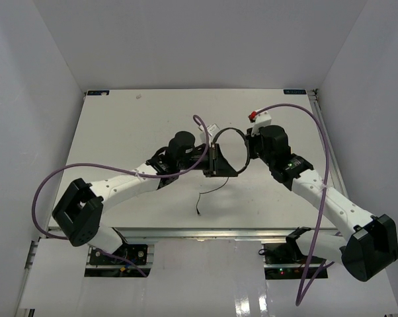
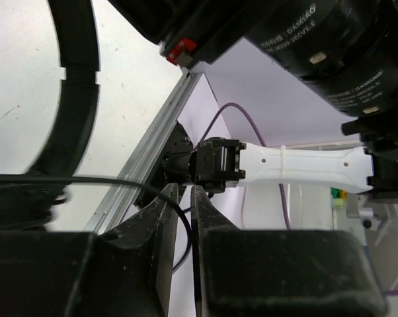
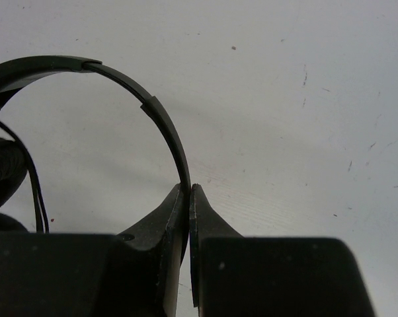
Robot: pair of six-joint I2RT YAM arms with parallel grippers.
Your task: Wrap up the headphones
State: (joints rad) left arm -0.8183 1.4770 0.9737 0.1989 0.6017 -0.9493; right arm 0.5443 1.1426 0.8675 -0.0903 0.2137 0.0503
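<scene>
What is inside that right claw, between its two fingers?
The headphones' thin black headband sits there, pinched between the right gripper's shut fingers. The fingers cover the part of the band below the pinch, so how far it reaches down cannot be seen.

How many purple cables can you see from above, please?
2. The left cable loops along the left arm to its wrist; the right cable arcs from the wrist of the right arm down beyond its base. Parts may be hidden.
</scene>
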